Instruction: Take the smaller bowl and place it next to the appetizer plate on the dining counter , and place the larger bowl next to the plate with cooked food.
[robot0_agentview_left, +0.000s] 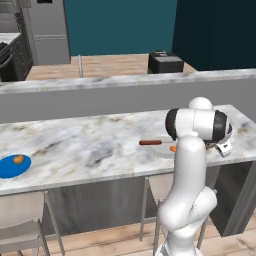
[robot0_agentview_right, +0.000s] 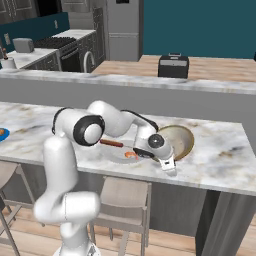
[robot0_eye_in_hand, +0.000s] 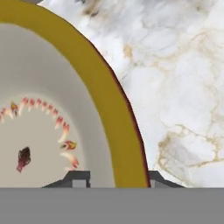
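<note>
The larger bowl (robot0_agentview_right: 182, 140), cream inside with an orange-brown rim (robot0_eye_in_hand: 105, 100), rests on the dining counter (robot0_agentview_right: 220, 155) just right of the plate with cooked food (robot0_agentview_right: 116, 152). That pale plate (robot0_agentview_left: 156, 151) carries a reddish-brown sausage (robot0_agentview_left: 150, 142) and an orange bit. My gripper (robot0_eye_in_hand: 117, 178) straddles the bowl's near rim, one fingertip inside and one outside, with a small gap showing on the inner side; it stands slightly open. Its hand (robot0_agentview_right: 169, 164) hangs low at the counter's front edge. The appetizer plate (robot0_agentview_left: 12, 166), bright blue, lies far left. The smaller bowl is out of view.
Pale stools (robot0_agentview_right: 122, 200) stand under the counter's front edge. Behind the island runs a raised grey ledge with a dark toaster (robot0_agentview_right: 173, 66) and a faucet (robot0_agentview_left: 80, 65), then a wooden floor. Bare marble (robot0_agentview_left: 90, 140) stretches between the two plates.
</note>
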